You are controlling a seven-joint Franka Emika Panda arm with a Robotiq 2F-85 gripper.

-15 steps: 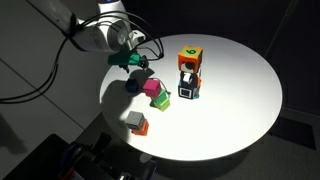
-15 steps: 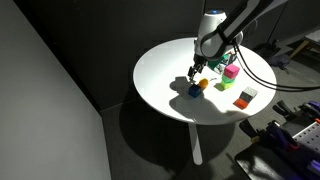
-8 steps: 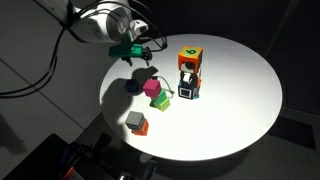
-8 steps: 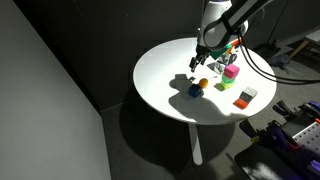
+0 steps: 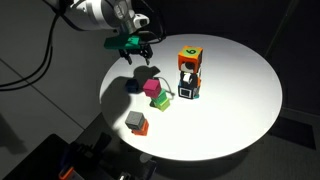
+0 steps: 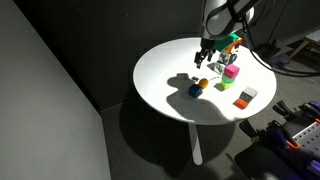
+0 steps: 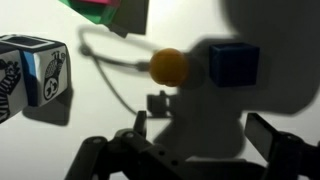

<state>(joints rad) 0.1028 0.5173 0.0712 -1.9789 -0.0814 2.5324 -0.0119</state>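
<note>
In the wrist view, at the left edge lay a white cube (image 7: 35, 72) with black patterns. At the upper left showed a corner of the green and pink block (image 7: 105, 12). Near the middle sat the orange ball (image 7: 168, 66), small, round and smooth. Just right of it was the dark blue cube (image 7: 233, 65), matt and sharp-edged; whether the two touched I could not tell. The gripper (image 7: 185, 150) hung above them at the lower edge, its fingers (image 7: 275, 135) spread wide and holding nothing, probably so that both were in clear sight. In an exterior view the gripper (image 5: 133, 52) floated at the upper left over the white table (image 5: 240, 90), well above the dark blue cube (image 5: 133, 87).
</note>
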